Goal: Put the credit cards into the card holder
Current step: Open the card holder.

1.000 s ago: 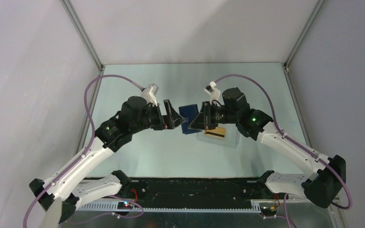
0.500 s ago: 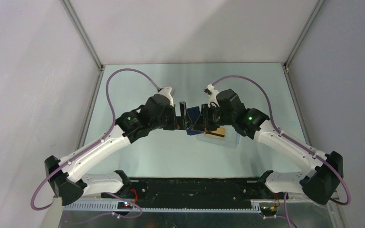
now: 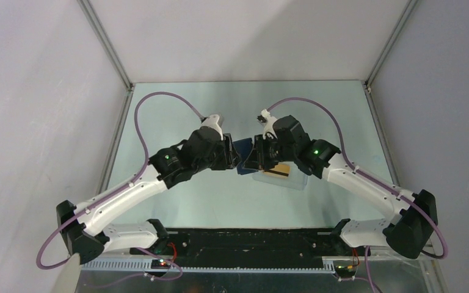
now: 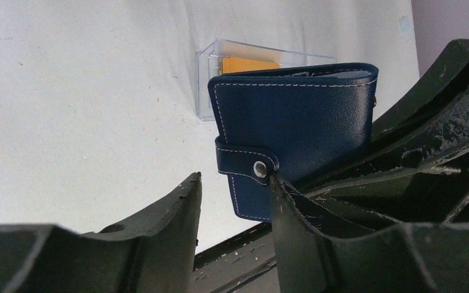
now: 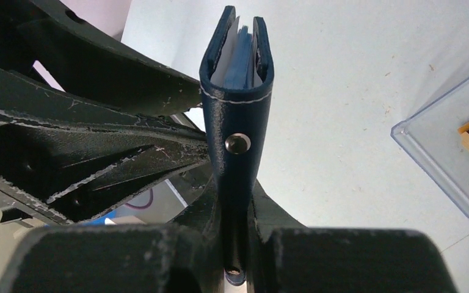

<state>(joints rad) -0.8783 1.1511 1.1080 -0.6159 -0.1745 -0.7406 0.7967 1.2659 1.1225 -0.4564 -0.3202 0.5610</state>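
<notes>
Over the counter (image 3: 177, 195), right fingers (image 5: 273, 213) clamp the holder (image 4: 293, 116) upright, likely so left fingers (image 4: 177, 213), parted at its tab (image 4: 244, 160), can unsnap it; cards (image 4: 244, 63) sit in tray (image 4: 204, 79).

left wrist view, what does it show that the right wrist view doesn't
Only left wrist: the broad stitched face of the card holder, snap tab fastened across it, and the gap between the fingers of the left claw. Only right wrist: the holder edge-on, lighter blue slots between its covers, pinched low by the right claw. Both: the clear tray with a gold card.
</notes>
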